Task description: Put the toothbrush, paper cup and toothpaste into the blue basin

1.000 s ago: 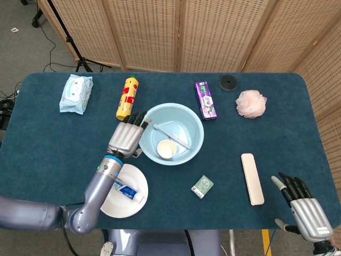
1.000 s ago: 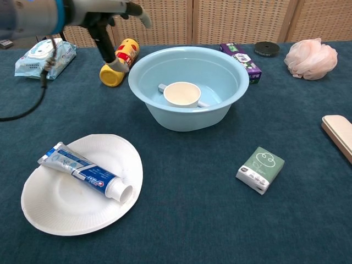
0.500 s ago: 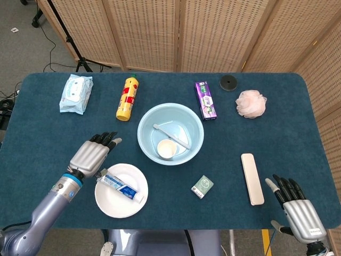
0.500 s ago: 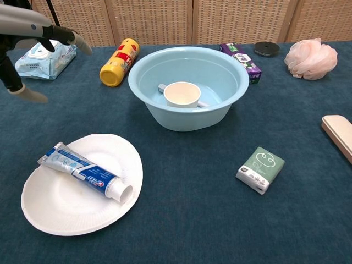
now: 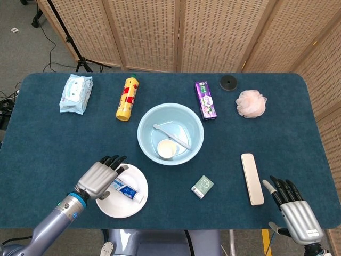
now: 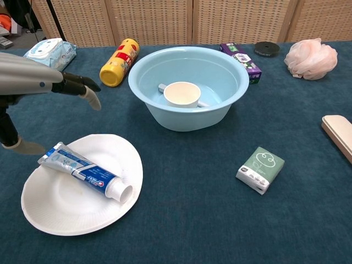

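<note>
The blue basin [image 5: 198,131] [image 6: 231,107] stands mid-table with the paper cup [image 5: 167,149] [image 6: 182,94] upright inside it and the toothbrush [image 5: 171,135] lying across its bottom; in the chest view only the toothbrush's two ends show from behind the cup. The toothpaste [image 5: 127,190] [image 6: 85,172] lies on a white paper plate [image 5: 117,208] [image 6: 60,212] to the basin's front left. My left hand [image 5: 99,179] [image 6: 33,82] hovers over the plate's left side, fingers apart, holding nothing. My right hand [image 5: 295,209] is open at the table's front right corner.
A yellow bottle [image 5: 127,98] [image 6: 119,61] and a wipes pack [image 5: 76,93] [image 6: 47,52] lie at the back left. A purple box [image 5: 205,100], a black disc [image 5: 228,82] and a pink sponge [image 5: 251,103] sit at the back right. A green-white box [image 5: 202,186] and a white case [image 5: 252,178] lie front right.
My left hand has drawn away from the basin's left rim, back and down toward the plate, and now hangs over the toothpaste's left end. The right hand barely shifted.
</note>
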You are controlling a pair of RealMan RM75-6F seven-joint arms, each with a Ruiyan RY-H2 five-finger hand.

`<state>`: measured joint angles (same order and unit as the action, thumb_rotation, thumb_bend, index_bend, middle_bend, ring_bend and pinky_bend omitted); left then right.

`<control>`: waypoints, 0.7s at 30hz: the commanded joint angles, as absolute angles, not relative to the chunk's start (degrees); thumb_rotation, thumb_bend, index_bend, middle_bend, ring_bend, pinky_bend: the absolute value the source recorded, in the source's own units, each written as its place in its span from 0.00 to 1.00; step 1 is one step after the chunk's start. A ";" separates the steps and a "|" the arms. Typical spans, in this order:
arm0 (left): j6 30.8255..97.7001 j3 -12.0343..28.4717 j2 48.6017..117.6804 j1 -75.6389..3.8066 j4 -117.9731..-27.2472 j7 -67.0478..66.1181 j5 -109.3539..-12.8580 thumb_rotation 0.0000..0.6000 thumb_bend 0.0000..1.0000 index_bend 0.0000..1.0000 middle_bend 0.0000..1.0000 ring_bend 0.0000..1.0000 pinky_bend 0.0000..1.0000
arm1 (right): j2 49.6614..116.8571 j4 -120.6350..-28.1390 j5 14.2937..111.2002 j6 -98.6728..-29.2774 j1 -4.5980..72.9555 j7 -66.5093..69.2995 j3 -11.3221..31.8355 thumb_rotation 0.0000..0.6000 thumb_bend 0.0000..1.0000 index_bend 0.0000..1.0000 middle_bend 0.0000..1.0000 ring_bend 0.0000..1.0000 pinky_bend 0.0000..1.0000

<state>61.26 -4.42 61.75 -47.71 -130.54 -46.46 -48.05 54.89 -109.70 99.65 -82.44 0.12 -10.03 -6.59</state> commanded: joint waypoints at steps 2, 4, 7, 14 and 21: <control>62.96 -5.66 64.57 -47.88 -129.60 -48.90 -46.91 1.00 0.25 0.20 0.00 0.00 0.14 | 54.76 -109.61 100.06 -82.70 0.08 -9.71 -6.68 1.00 0.10 0.00 0.00 0.00 0.00; 63.24 -5.93 65.51 -47.90 -129.18 -49.29 -46.02 1.00 0.25 0.21 0.00 0.00 0.14 | 54.73 -109.60 100.26 -82.76 0.05 -9.68 -6.75 1.00 0.10 0.00 0.00 0.00 0.00; 63.60 -6.72 66.95 -47.95 -128.41 -50.29 -45.09 1.00 0.25 0.21 0.00 0.00 0.14 | 54.69 -109.61 100.40 -82.92 -0.01 -9.54 -6.79 1.00 0.10 0.00 0.00 0.00 0.00; 64.57 -7.65 70.92 -47.81 -124.80 -51.54 -42.29 1.00 0.26 0.21 0.00 0.00 0.14 | 54.63 -109.55 100.32 -82.95 0.00 -9.32 -6.76 1.00 0.10 0.00 0.00 0.00 0.00; 64.69 -7.19 74.60 -47.99 -120.94 -51.19 -39.58 1.00 0.27 0.22 0.00 0.00 0.14 | 54.63 -109.43 100.06 -82.95 0.00 -9.17 -6.66 1.00 0.10 0.00 0.00 0.00 0.00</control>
<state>64.68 -7.29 74.08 -47.95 -121.44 -51.32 -40.07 54.63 -109.44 100.06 -82.95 0.00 -9.16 -6.67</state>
